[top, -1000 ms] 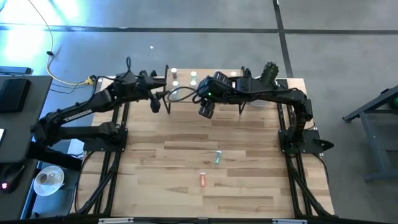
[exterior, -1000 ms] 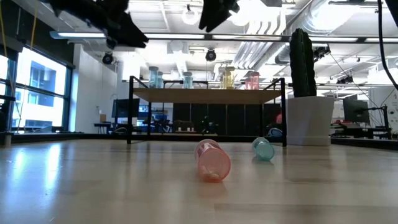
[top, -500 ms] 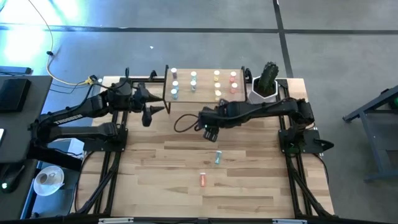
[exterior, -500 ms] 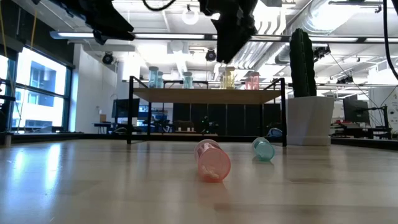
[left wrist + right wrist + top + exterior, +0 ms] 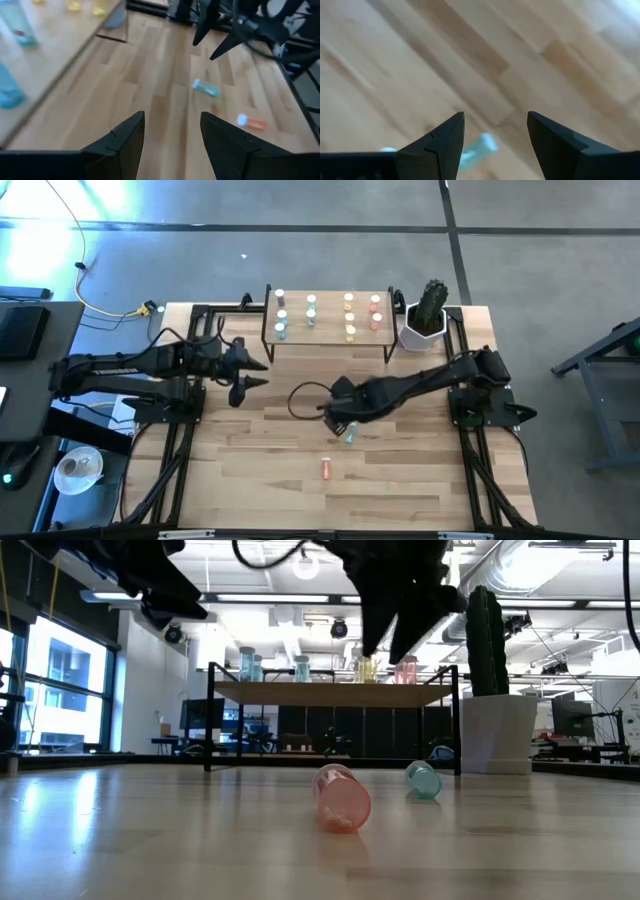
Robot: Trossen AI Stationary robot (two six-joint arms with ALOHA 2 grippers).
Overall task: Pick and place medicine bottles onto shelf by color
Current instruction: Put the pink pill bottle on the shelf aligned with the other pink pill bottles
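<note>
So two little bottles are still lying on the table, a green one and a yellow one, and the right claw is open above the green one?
Nearly: the second bottle is red, not yellow, as the high view shows. The green bottle does lie below the open right gripper.

Two bottles (image 5: 349,434) loose, ten on shelf (image 5: 326,331)

Two dark jointed arms, black looping cable, tapered black fingers (image 5: 122,142)

Open-plan lab, exposed ducts (image 5: 420,610), monitors (image 5: 572,718)
</note>
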